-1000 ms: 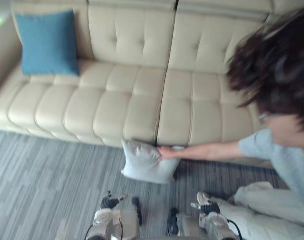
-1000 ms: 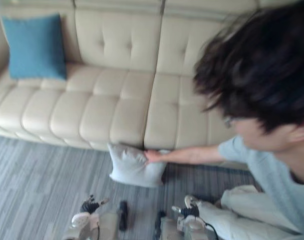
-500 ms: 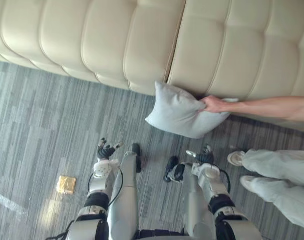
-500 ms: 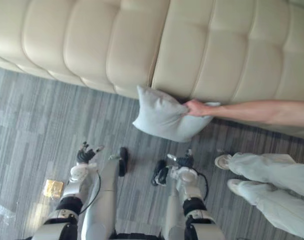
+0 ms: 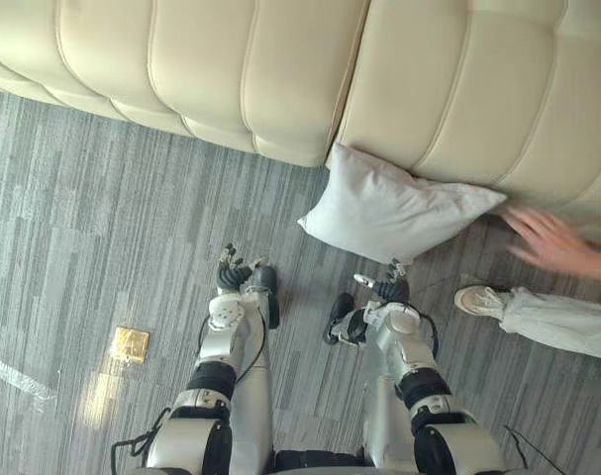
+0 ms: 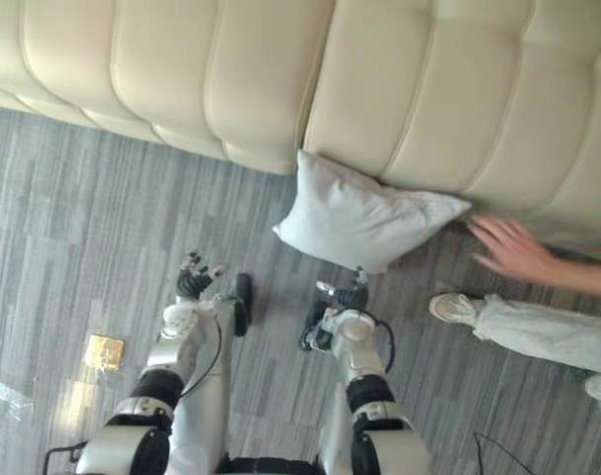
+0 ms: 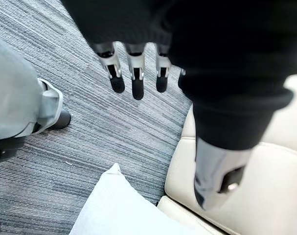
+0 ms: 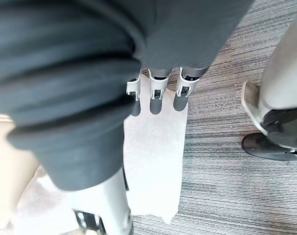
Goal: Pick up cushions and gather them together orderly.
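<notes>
A pale grey cushion [image 5: 399,208] stands on the carpet, leaning against the front of the beige sofa [image 5: 280,69]. My left hand [image 5: 236,272] hangs low over the carpet, short of the cushion and to its left. In the left wrist view its fingers [image 7: 133,83] are straight and hold nothing, with a corner of the cushion [image 7: 119,210] past them. My right hand [image 5: 384,290] is just in front of the cushion's lower edge. Its fingers [image 8: 155,95] are also straight and empty above the cushion [image 8: 155,166].
A person's hand [image 5: 552,242] hovers to the right of the cushion, apart from it. The person's trouser leg and white shoe [image 5: 478,300] are on the carpet at my right. A small gold plate [image 5: 130,344] lies in the grey striped carpet at my left.
The camera has tilted down, so the blue cushion and sofa back left the view. The person let go of the grey cushion and drew the hand away to the right.
</notes>
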### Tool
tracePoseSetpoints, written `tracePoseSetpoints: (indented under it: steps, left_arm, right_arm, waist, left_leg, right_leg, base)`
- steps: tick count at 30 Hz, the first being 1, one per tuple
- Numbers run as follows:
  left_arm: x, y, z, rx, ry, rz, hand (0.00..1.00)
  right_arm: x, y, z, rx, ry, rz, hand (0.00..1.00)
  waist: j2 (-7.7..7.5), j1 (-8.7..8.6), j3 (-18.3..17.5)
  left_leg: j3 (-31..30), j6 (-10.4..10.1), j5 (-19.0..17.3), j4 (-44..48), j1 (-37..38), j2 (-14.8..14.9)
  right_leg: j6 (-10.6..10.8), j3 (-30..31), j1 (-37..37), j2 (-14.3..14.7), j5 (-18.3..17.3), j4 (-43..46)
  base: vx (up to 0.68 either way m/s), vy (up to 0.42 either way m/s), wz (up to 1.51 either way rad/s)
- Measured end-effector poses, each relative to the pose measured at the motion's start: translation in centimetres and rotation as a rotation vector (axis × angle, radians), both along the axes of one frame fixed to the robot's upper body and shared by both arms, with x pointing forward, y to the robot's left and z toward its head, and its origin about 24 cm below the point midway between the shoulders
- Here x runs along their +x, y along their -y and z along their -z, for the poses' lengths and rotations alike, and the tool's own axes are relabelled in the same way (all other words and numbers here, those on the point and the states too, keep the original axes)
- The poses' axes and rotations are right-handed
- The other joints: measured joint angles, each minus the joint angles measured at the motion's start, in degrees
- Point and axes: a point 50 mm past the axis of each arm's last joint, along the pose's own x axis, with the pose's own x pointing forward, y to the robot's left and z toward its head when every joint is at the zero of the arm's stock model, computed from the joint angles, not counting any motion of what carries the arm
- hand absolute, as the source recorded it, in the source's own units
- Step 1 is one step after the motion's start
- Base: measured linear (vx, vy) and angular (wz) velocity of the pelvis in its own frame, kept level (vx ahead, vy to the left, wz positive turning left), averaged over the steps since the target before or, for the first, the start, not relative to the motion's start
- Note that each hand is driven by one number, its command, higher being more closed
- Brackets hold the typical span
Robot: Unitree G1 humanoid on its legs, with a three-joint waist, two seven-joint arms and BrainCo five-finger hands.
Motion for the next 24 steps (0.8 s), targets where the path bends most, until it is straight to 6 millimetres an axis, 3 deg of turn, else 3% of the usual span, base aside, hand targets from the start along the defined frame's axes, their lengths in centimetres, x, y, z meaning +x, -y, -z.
tracePoseSetpoints:
  steps: [5,10,17,20,24]
  left_arm:
    - [-2.2,-0.2,2.3,0.013,-0.081,0.005,0.0]
    - [-6.3,-0.9,6.5,0.026,-0.252,0.02,0.0]
    - [-12.5,-1.5,11.2,0.045,-0.5,0.036,0.0]
    - [-14.4,-1.5,12.3,0.053,-0.577,0.062,0.0]
    - [-15.4,-1.7,12.9,0.035,-0.623,0.048,0.0]
  right_arm:
    - [-2.7,0.8,2.5,0.011,-0.082,0.021,0.0]
    - [-7.4,1.6,6.1,0.025,-0.224,0.04,0.0]
    - [-14.6,2.6,10.4,0.048,-0.463,0.073,0.0]
    - [-16.1,3.1,10.9,0.048,-0.504,0.088,0.0]
    - [-17.0,3.5,11.5,0.065,-0.54,0.117,0.0]
  waist:
    - [-0.26,-0.64,-0.25]
    - [-1.52,-1.35,-1.84]
    - [-1.84,-1.64,-14.51]
    - [-0.64,-1.82,-18.18]
    - [-0.21,-1.83,-20.2]
  left_leg:
    - [1.5,0.01,1.01,-5.57,7.26,0.17]
    - [4.04,-0.18,1.27,-11.53,17.98,0.23]
    - [6.82,-0.92,1.71,-20.28,28.85,0.98]
    - [7.94,-1.25,1.94,-23.64,32.7,1.01]
    - [9.18,-1.43,2.04,-25.8,36.13,1.21]
  right_leg:
    - [0.58,0.81,6.37,1.11,1.94,-5.87]
    - [1.41,2.46,15.61,1.99,3.03,-11.89]
    - [2.73,2.92,25.75,3.9,5.54,-23.1]
    - [3.12,3.24,29.43,4.46,6.67,-27.48]
    - [3.35,4.1,32.48,5.18,7.82,-30.69]
  base:
    - [0.03,0.012,-0.14]
    - [0.08,0.001,-0.19]
    - [0.13,0.001,-0.18]
    - [0.11,0.011,-0.18]
    - [0.11,0.004,-0.13]
